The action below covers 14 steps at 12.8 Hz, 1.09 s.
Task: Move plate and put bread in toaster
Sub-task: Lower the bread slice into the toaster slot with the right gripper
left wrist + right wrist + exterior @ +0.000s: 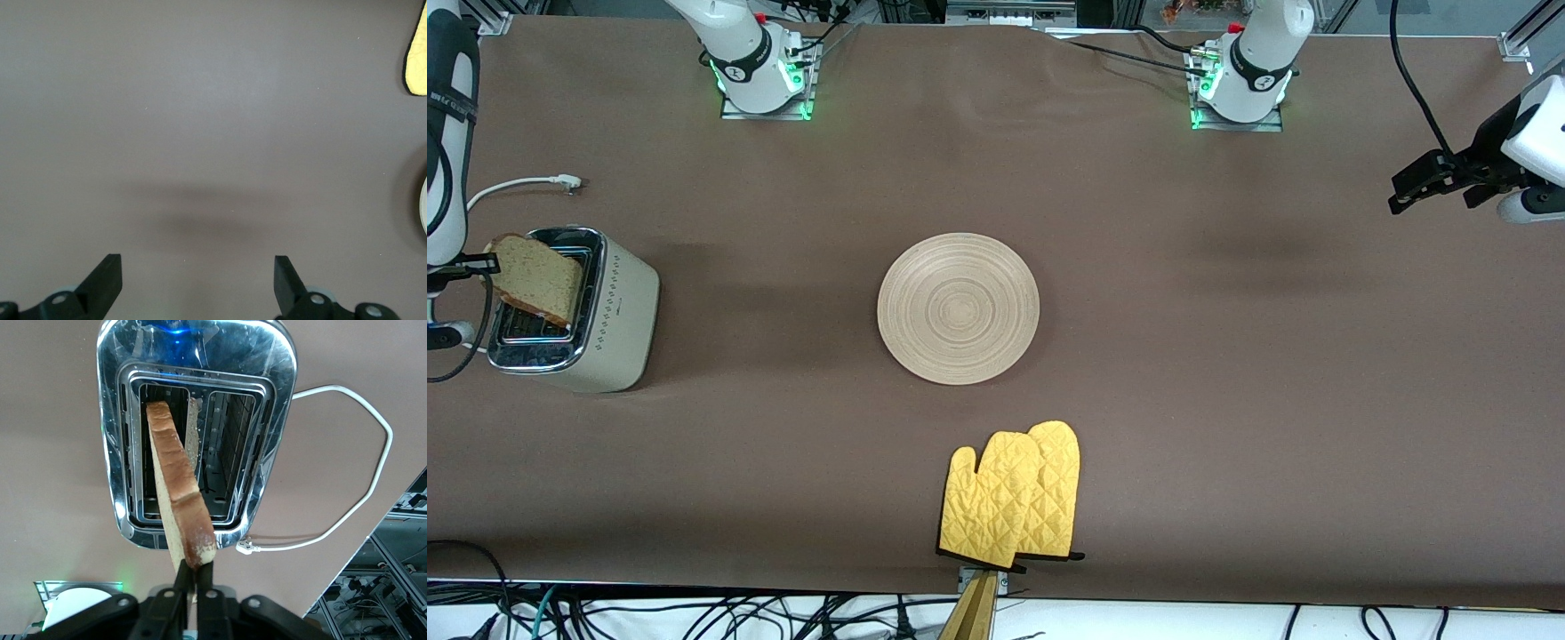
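Note:
The bread [538,277] is a speckled tan slice with a brown crust. It hangs tilted over the cream toaster [618,311] at the right arm's end of the table. In the right wrist view the bread [175,473] dips its lower edge into one slot of the toaster's chrome top [273,400]. My right gripper [195,577] is shut on the slice's upper crust corner, and in the front view this right gripper [479,264] is just left of the toaster. The round light-wood plate [958,308] lies mid-table. My left gripper [1402,193] waits open over bare table at the left arm's end, its left gripper [198,267] jaws holding nothing.
A pair of yellow oven mitts [1014,493] lies near the table's front edge, nearer the camera than the plate; a mitt's edge [417,60] shows in the left wrist view. The toaster's white cord [525,184] lies unplugged on the brown cloth beside the toaster.

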Available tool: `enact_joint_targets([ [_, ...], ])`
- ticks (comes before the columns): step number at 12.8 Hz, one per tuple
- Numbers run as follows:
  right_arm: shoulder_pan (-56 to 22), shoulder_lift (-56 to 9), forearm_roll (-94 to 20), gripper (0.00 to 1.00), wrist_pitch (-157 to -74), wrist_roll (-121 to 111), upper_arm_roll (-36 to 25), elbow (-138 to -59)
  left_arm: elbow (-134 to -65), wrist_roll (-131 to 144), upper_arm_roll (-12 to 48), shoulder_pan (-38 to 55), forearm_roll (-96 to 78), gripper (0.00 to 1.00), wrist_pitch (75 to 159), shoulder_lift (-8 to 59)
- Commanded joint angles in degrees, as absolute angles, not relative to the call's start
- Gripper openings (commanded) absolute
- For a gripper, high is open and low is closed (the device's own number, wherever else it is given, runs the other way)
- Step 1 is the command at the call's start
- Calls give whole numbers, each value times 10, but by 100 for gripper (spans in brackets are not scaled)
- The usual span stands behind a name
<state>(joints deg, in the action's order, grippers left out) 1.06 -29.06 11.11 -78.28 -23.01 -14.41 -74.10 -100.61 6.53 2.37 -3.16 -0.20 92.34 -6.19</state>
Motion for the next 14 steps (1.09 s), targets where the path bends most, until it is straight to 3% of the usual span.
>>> enact_joint_targets([
  [1,11,-293,118,99,-778,-230,-142,-728,-988,70,25,-35,-14,100,911,-54],
  [9,-36,-274,75,100,-771,-215,-140,-690,-988,70,25,-36,-14,100,911,-53],
  [14,-85,-221,27,100,-752,-123,-129,-690,-988,70,25,-37,-14,100,911,-53],
])
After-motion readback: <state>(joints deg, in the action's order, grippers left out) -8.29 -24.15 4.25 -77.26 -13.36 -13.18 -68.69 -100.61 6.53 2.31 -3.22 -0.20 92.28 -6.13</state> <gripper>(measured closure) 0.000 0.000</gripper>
